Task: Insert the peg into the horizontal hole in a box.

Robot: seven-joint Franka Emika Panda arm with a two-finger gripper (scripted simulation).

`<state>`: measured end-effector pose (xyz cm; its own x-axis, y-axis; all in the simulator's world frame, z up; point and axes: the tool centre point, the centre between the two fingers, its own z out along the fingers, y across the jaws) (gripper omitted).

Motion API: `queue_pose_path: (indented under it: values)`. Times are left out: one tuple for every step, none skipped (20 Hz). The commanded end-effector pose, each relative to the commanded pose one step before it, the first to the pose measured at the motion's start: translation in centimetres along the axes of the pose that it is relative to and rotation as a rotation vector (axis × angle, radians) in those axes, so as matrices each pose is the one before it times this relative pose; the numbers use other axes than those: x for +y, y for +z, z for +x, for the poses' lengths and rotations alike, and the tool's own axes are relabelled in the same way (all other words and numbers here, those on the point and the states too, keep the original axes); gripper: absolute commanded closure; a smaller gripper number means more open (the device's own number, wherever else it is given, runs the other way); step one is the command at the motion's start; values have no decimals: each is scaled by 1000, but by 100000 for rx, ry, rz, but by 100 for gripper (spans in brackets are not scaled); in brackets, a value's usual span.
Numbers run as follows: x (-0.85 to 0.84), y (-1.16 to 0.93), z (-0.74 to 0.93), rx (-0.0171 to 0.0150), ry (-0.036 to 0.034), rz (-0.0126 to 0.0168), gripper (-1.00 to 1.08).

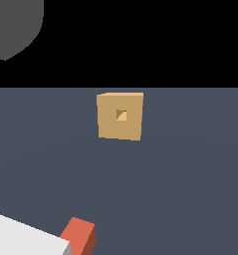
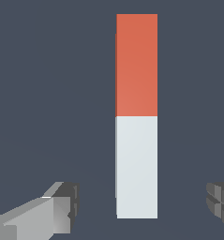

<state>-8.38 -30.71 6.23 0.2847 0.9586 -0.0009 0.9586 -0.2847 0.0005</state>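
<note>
a: where's the long matte bar, half red-orange, half white (image 2: 137, 117)?

b: flat on the dark grey floor, well apart from the tan cube (image 1: 120, 116) with its small square hole (image 1: 121, 115).

a: grey two-finger gripper (image 2: 141, 206)?

b: spread wide, straddling the white half, gripping nothing. best centred over that half, lowered squarely, then closed.

A flat slate-blue surface (image 1: 190, 189) spreads beneath me, plain and matte. It fills the lower two-thirds of the exterior view and forms the whole background of my wrist view (image 2: 48, 93). Past its far edge, toward twelve o'clock, there is a black backdrop (image 1: 140, 40). At about eleven o'clock a dull grey rounded shape (image 1: 11, 25) cuts into that black; I cannot tell what it is.
</note>
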Motion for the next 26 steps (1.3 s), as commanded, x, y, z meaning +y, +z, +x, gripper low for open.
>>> queue_pose_path:
  values:
    - [-49,755,0,18,-4,112,-92]
    - [-7,429,-5,0,0,0,-92]
    - [-9,480,2,59,-16,-33,-92]
    - [-10,552,-6,0,0,0,-92]
    - [-8,543,-7,0,0,0,-92]
    - [-3,471,-7,0,0,0,-92]
    - [4,399,-9,0,0,0,-92]
    - [12,328,-11,0,0,0,-92]
    - [23,248,4,31,-30,-24,-92]
    - [25,190,-14,0,0,0,-92]
    - [27,126,-14,0,0,0,-92]
    - [22,69,-11,0,0,0,-92]
    - [15,14,24,0,-47,-12,-92]
    - [0,0,0,0,0,0,108]
    - [0,0,0,0,0,0,108]
    - [0,0,0,0,0,0,108]
    - [0,0,0,0,0,0,108]
    - [0,0,0,0,0,0,108]
    - [0,0,0,0,0,0,108]
    - [0,0,0,0,0,0,108]
    - [0,0,0,0,0,0,108]
    - [0,0,0,0,0,0,108]
    - [0,0,0,0,0,0,108]
    - [4,-10,12,0,0,0,108]
    - [-5,-10,35,0,0,0,108]
    - [-14,-29,104,0,0,0,108]
